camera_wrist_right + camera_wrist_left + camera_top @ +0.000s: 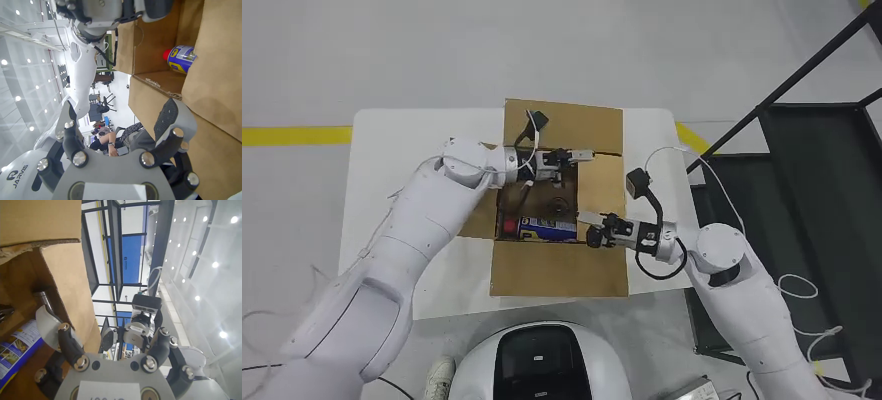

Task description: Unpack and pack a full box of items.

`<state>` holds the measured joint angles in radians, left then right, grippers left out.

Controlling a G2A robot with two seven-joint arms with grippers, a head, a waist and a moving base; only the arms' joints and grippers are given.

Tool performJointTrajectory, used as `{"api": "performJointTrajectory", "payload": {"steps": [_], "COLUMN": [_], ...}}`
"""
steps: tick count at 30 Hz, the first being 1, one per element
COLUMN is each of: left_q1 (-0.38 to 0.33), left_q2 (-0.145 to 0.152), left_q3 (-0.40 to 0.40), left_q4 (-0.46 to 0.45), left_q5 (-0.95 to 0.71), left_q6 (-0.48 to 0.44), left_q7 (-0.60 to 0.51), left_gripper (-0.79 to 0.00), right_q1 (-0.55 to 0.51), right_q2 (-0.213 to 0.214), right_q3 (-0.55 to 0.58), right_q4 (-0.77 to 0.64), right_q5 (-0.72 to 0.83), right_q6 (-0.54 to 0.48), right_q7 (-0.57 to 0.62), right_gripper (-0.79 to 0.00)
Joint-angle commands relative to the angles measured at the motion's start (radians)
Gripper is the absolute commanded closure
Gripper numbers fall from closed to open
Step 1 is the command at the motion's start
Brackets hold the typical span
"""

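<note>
The cardboard box (562, 125) sits in the middle of the white table (392, 160) with its far, near and left flaps laid outward, while the right-hand flap (602, 190) stands up along the opening. The box is loaded: a blue-and-yellow spray can (180, 57) with a red cap lies against an inner wall, a dark round item (17, 345) lies on the bottom, and a metal cylinder (44, 297) stands near a corner. The left gripper (582, 155) is at the far end of the right-hand flap with its fingers spread wide, one white fingertip (45, 319) inside the box and the cardboard edge running between the two; it grips nothing. The right gripper (119, 115) is at the near end of the same flap, also wide open and empty, its ribbed pad (166, 115) just beside the cardboard, though contact cannot be confirmed. The task looks to be at its very start, with the opening being cleared before unpacking and nothing lifted out yet. The next move probably calls for pushing or pinching that flap outward so it stays down. One arm can then reach in for an item such as the can, which lies on its side and may roll when touched.
</note>
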<state>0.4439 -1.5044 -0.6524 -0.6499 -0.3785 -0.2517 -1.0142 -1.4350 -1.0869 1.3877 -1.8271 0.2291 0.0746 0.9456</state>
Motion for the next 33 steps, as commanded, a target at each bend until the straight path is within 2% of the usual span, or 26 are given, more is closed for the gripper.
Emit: {"api": "performJointTrajectory", "payload": {"steps": [1, 6, 17, 24, 28, 33], "left_q1": [-0.013, -0.036, -0.083, -0.119, -0.13, -0.132], "left_q2": [-0.022, -0.074, -0.167, -0.189, -0.197, -0.207], "left_q3": [0.027, 0.081, 0.083, 0.049, 0.016, 0.001], "left_q4": [0.047, 0.131, 0.255, 0.29, 0.292, 0.296], "left_q5": [0.023, 0.08, 0.011, -0.053, -0.134, -0.163], "left_q6": [-0.016, -0.077, -0.194, -0.272, -0.264, -0.272], "left_q7": [0.017, 0.057, 0.068, -0.026, -0.131, -0.198], "left_gripper": [-0.785, -0.785, -0.785, -0.785, -0.785, -0.785], "right_q1": [-0.008, -0.01, -0.015, 0.0, -0.016, -0.086], "right_q2": [0.001, 0.001, 0.004, 0.003, 0.003, 0.012], "right_q3": [-0.005, -0.03, -0.062, -0.118, -0.128, -0.051], "right_q4": [-0.013, -0.013, -0.02, -0.008, -0.013, -0.074], "right_q5": [0.001, 0.0, 0.016, 0.01, -0.042, -0.071], "right_q6": [0.005, 0.009, 0.001, -0.001, -0.005, -0.018], "right_q7": [-0.002, -0.011, 0.023, 0.043, -0.041, -0.146], "right_gripper": [-0.785, -0.785, -0.785, -0.785, -0.785, -0.785]}}
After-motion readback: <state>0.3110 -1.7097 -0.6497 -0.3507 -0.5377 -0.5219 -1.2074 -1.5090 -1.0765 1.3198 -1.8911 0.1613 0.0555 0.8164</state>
